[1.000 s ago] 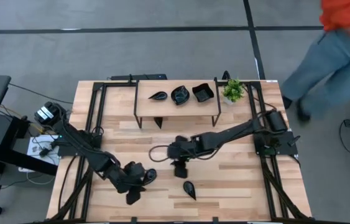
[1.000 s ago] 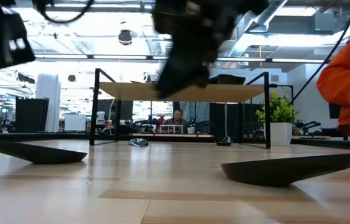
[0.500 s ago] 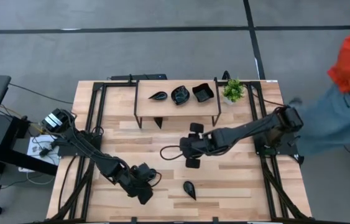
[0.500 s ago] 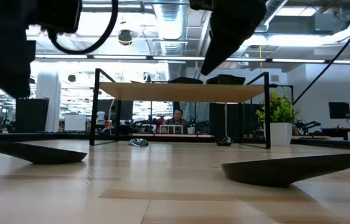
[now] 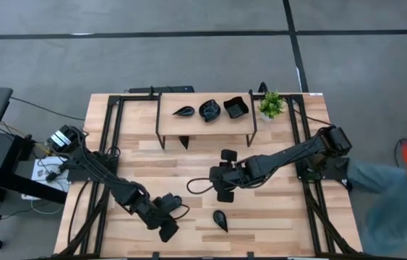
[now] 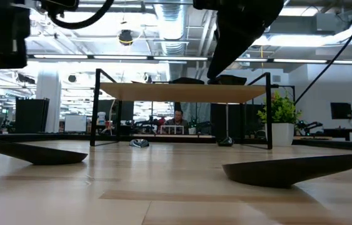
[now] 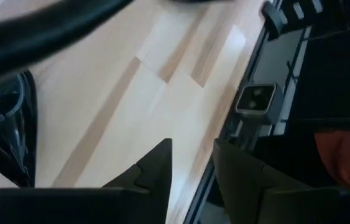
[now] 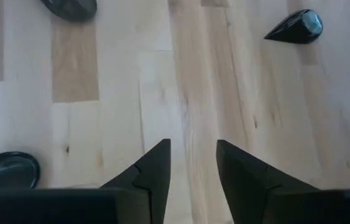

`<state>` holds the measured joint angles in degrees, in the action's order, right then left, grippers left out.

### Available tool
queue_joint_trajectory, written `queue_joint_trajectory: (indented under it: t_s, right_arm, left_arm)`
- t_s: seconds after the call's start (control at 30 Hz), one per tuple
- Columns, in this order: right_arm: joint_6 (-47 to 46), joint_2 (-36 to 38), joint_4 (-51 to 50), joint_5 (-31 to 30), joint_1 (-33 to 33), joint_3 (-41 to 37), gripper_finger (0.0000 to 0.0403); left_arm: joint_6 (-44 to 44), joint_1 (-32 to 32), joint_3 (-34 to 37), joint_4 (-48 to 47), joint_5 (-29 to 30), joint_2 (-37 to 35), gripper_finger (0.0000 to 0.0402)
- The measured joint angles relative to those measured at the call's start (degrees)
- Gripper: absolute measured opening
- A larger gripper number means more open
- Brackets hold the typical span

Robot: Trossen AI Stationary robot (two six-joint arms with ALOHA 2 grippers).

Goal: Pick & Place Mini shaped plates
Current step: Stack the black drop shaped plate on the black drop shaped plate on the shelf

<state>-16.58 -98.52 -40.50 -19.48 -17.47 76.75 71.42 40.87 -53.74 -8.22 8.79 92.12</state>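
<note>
The teardrop plate (image 5: 220, 220) is seen low and centre in the overhead frame, lying flat on the tabletop (image 5: 275, 209), exactly where it lay a second ago. Its long axis runs steeply from upper left to lower right, with the rounded end uppermost in the frame and the tip aimed at the lower edge, slightly rightward.

Just above it, the right tool (image 5: 225, 193) has been carried rightward from the middle of the frame. In the right wrist view the right tool is shown spread, with only bare wood between the fingers (image 8: 153, 168). At lower left, the left tool (image 5: 167, 232) has been turned a little, beside a second plate (image 5: 172, 206); it too is parted and pinches nothing.

Three plates are seen on the shelf (image 5: 165, 115) at upper centre: a leaf plate (image 5: 183, 111), a scalloped plate (image 5: 209, 110) and a square plate (image 5: 236, 108), next to a potted plant (image 5: 270, 105).

Only the arms have shifted, so the next pick is judged not yet begun. A person (image 5: 405, 195) has passed to the right edge.
</note>
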Motion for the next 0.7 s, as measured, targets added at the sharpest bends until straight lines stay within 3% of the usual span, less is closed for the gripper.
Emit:
queue_joint_trajectory:
  t_s: [0.17,0.4,0.7]
  right_arm:
    - [-1.5,0.0,0.0,0.0,-0.2,0.0,0.0124]
    - [-1.3,0.0,-1.3,0.0,-0.2,0.0,0.0124]
    - [-2.1,0.5,-11.0,-0.1,-0.6,0.0,0.0124]
  left_arm:
    - [0.0,0.0,0.0,0.0,0.0,0.0,0.0155]
    - [0.4,-0.2,0.3,-6.4,-10.8,-0.6,0.0181]
    - [-15.4,-0.1,0.0,-1.3,-7.3,-16.2,0.0173]
